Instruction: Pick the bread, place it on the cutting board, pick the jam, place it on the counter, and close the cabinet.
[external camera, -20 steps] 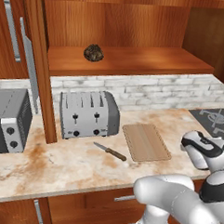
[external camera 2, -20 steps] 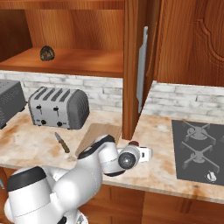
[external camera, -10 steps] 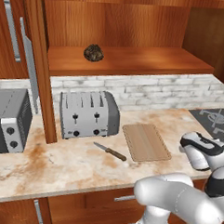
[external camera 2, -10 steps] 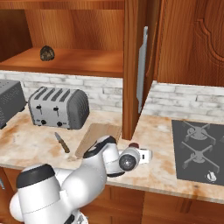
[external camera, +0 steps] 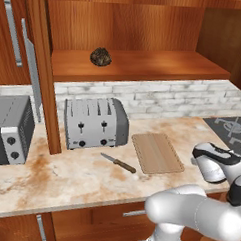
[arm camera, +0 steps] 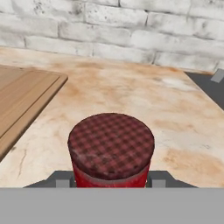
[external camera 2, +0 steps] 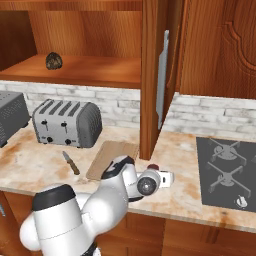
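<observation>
Hand view, bottom centre: the end effector (arm camera: 110,181) is clamped on the jam (arm camera: 111,148). Its checked lid faces the camera, long axis along the fingers, above the bench (arm camera: 144,105).

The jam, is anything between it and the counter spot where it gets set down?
Nothing visible. The tool is shut on the jam, low over bare counter, between the cutting board and the stovetop.

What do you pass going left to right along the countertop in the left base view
Toaster oven → four-slot toaster → knife → cutting board → the robot's white wrist → the stovetop at the right edge.
</observation>
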Robot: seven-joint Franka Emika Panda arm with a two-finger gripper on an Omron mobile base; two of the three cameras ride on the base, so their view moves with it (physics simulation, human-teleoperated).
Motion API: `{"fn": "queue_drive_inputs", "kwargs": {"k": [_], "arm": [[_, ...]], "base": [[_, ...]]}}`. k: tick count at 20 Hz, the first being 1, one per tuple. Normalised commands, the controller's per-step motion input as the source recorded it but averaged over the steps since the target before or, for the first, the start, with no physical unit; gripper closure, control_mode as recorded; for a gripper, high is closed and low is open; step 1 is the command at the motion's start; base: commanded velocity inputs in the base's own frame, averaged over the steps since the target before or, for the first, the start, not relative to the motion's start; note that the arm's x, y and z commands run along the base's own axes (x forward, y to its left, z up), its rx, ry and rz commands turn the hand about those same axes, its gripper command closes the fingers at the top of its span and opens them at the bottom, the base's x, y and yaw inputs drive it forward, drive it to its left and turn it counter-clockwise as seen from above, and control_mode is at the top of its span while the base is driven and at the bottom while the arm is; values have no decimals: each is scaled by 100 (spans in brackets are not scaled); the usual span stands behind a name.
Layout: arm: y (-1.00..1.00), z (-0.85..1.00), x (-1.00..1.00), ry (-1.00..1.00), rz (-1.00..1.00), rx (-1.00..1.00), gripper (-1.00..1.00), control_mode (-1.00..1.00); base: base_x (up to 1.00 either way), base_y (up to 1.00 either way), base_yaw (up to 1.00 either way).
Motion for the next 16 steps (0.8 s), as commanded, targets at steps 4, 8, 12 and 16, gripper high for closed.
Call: {"fn": "queue_drive_inputs", "kwargs": {"k": [4, 8, 12, 16], "arm": [[0, -20, 11, 0, 0, 0, 100, -100], [0, -21, 13, 0, 0, 0, 100, -100], [0, -18, 12, 0, 0, 0, 100, -100], [0, -11, 16, -1, 0, 0, 100, -100]], "base": [[0, 0, 0], [0, 0, 0], [0, 0, 0], [0, 0, 0]]}}
